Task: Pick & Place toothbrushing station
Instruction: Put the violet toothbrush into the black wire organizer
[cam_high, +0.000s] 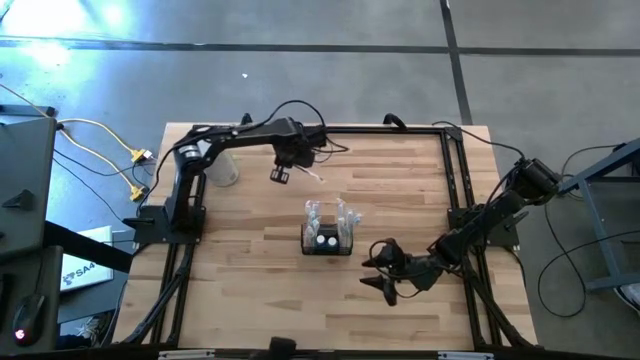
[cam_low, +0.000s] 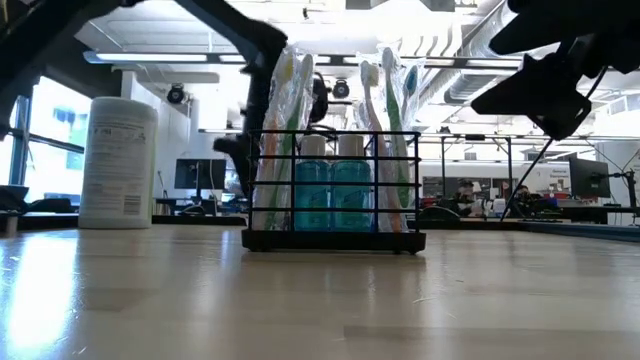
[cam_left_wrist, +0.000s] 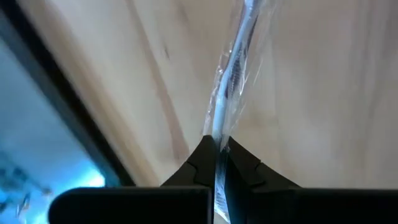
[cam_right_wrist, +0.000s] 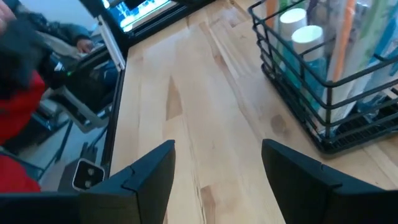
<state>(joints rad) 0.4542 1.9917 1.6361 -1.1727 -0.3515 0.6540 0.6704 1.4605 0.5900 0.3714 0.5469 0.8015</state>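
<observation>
left end effector (cam_high: 283, 175) pinches a wrapped toothbrush (cam_left_wrist: 233, 81) whose slick wrapper may slip; right end effector (cam_right_wrist: 214, 168) gapes.

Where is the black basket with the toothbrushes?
The black basket sits mid-table in the high view, between the open right gripper and the left gripper.

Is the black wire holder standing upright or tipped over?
Upright: the black wire holder sits flat on the table, with bottles and wrapped toothbrushes standing inside.
</observation>
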